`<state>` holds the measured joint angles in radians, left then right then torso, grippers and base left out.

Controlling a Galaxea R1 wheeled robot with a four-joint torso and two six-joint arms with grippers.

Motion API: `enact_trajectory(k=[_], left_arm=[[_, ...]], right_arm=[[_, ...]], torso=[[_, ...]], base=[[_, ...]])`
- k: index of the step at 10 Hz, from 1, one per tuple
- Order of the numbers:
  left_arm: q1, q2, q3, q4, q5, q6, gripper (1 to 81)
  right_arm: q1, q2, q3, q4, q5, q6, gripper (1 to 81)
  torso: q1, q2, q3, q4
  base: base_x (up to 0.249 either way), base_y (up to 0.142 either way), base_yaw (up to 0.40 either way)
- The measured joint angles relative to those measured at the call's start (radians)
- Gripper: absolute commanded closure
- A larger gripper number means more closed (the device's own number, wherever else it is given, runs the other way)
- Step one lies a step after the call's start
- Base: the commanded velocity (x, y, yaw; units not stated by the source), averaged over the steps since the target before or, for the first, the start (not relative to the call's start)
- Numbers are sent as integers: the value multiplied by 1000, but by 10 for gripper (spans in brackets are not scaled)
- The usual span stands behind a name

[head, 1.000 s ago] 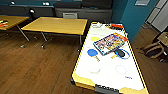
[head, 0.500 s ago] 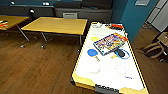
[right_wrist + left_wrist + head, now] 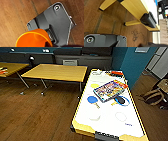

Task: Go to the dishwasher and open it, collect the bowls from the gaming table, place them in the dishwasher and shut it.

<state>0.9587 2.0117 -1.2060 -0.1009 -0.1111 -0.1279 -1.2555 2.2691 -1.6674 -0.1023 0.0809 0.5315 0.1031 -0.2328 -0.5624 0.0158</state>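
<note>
Approaching the gaming table [image 3: 110, 122]: head view lists a long white top with yellow wood edge, standing on the wood floor [image 3: 37, 117] beside a square yellow table [image 3: 56, 72]. Items on the top: colourful game box [image 3: 109, 90], blue paddle [image 3: 93, 100], and one dark paddle by the box's near corner; two pale round shapes nearer the camera cannot be identified. Dishwasher: not listed in these views. Left wrist view: yellow side rail of the table [image 3: 136, 11], a dark fitting [image 3: 148, 20] under its end, a table leg [image 3: 132, 23], brown floor with a scribbled mark [image 3: 136, 35]; whether that claw is open or closed cannot be told. Right wrist view: an orange cup-like object [image 3: 33, 38] close against the robot's dark plate over wood floor; claw state and hold cannot be told. Judgement: pull up square to the table's long side, close enough that the pale round shapes lie within reach. Against the earlier frames, the scene is almost unchanged; any advance is slight.
</note>
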Motion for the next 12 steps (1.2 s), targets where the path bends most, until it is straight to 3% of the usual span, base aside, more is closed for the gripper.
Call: enact_trajectory(k=[4,7,9,12], left_arm=[[-129,3,7,-139,82,-6,10],[-218,41,-3,-220,145,-11,10],[-288,54,-38,-247,205,-34,10],[-435,103,-86,-256,327,-74,10]], right_arm=[[-8,154,-158,-22,1,-5,811],[-7,181,-186,-30,-2,-7,811],[5,185,-188,-32,-5,-7,811],[37,199,-188,-34,-41,-7,811]], torso=[[0,0,0,0],[0,0,0,0],[0,0,0,0],[0,0,0,0]], base=[[0,0,0],[0,0,0],[0,0,0],[0,0,0]])
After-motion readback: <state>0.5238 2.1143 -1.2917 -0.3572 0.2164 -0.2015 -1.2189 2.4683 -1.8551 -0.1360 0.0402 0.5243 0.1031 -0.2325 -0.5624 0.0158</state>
